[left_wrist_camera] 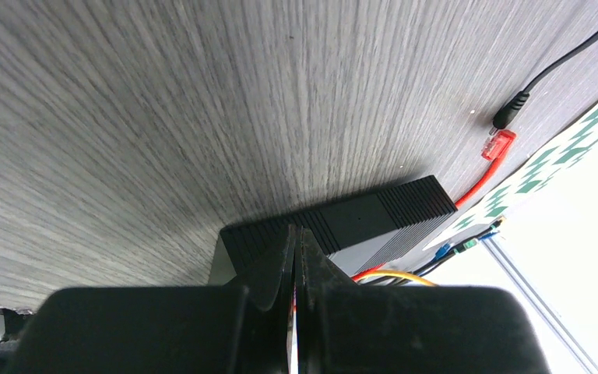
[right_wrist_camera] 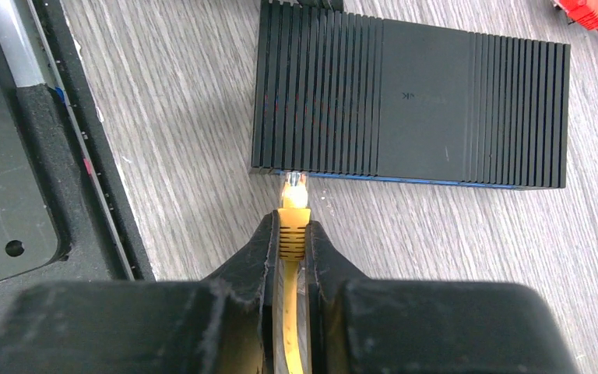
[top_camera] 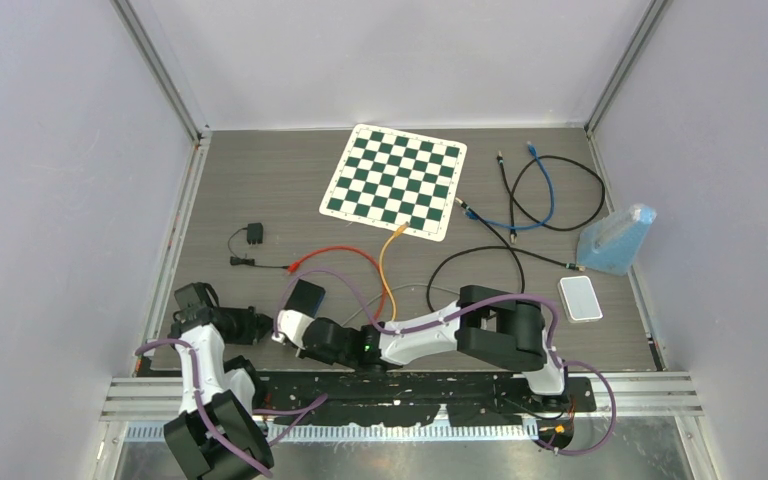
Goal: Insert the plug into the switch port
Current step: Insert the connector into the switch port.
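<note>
We see the yellow-booted plug [right_wrist_camera: 293,206], its clear tip at the ribbed black switch's [right_wrist_camera: 409,93] near edge, mid-frame, pinched tight in our right gripper [right_wrist_camera: 291,234], arm stretched low toward the left.

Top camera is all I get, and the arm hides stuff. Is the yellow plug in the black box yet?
Observer: Can't say it's in. On the right wrist camera the right gripper pinches the yellow plug, and its clear tip just reaches the edge of the network switch.
Operator: Is the other hand holding the box?
Observer: No. The left wrist camera shows the left gripper shut on nothing, tips right by the network switch.
</note>
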`<move>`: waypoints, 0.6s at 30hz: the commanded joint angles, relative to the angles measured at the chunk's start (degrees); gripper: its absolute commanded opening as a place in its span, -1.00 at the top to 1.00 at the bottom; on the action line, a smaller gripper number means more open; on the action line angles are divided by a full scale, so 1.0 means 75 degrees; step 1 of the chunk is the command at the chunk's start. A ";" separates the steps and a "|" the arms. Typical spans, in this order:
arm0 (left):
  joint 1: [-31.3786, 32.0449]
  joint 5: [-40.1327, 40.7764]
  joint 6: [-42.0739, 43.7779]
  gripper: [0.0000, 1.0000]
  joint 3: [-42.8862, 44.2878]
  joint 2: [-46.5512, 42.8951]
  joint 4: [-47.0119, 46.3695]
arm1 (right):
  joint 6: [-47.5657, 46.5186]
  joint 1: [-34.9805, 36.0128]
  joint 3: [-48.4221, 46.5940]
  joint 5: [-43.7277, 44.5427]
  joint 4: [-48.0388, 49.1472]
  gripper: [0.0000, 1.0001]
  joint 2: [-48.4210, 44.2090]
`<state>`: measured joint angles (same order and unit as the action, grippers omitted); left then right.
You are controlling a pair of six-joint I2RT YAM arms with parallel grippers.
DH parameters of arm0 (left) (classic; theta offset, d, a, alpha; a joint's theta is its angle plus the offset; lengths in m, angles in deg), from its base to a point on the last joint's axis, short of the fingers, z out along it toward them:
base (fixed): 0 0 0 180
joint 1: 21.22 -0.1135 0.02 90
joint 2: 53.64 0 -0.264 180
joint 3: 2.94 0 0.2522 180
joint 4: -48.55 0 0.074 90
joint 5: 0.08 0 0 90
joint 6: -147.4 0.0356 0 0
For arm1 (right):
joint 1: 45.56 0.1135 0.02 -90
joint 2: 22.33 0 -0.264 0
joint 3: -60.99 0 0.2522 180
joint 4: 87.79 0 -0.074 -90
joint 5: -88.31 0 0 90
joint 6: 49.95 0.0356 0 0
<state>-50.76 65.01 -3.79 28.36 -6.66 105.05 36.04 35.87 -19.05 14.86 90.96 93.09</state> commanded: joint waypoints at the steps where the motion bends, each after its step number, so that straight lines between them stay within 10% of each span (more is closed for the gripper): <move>1: 0.0037 -0.0841 0.0002 1.00 -0.0159 0.0040 0.0678 | -0.0407 -0.0029 -0.0579 0.0257 0.1094 0.89 0.0073; 18: 0.0126 -0.1334 -0.0235 1.00 -0.0566 0.0037 0.0336 | -0.0400 -0.0502 -0.0612 -0.0493 0.2612 0.89 0.0274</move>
<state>-51.00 64.93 -5.29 27.07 -6.68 99.52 34.42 33.73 -21.04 12.39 92.97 95.16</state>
